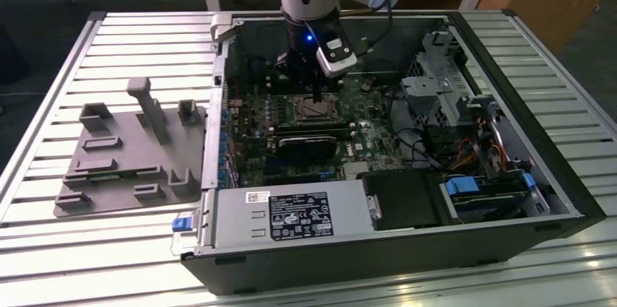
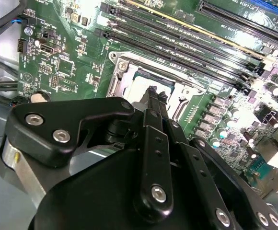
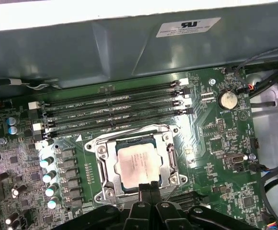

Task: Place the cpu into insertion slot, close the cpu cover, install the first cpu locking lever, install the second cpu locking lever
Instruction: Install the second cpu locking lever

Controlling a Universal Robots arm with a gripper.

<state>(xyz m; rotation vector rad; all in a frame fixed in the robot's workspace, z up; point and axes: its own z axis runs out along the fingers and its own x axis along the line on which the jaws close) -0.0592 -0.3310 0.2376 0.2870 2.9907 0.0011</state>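
Exterior view: my gripper [image 1: 311,81] hangs inside the open computer case [image 1: 540,177], directly above the insertion slot [image 1: 313,110] on the green motherboard [image 1: 253,115]; the black graphics card [image 1: 306,146] lies at the socket's 6 o'clock, the grey fixture tray [image 1: 126,155] on the slatted table [image 1: 77,249] at its 9 o'clock.

First wrist view: the cpu [image 3: 138,165] sits flat in the insertion slot [image 3: 123,143], its pale metal top showing through the window of the cpu cover [image 3: 106,165], which lies down over it. My fingertips [image 3: 147,188] are pressed together, carrying nothing, and meet at the cover's 6 o'clock edge. The memory slots [image 3: 115,108] run across at the socket's 12 o'clock.

Second wrist view: my closed fingers [image 2: 154,96] reach down onto the cover [image 2: 124,81] beside the cpu [image 2: 141,85].

Handling, as I judge it: the chip is light, rigid and fragile underneath, so only its edges should be gripped. The cover is thin, stiff sheet metal, smooth enough to slip under a fingertip; I would press it on the frame, never on the chip. Whether either locking lever is latched I cannot tell.
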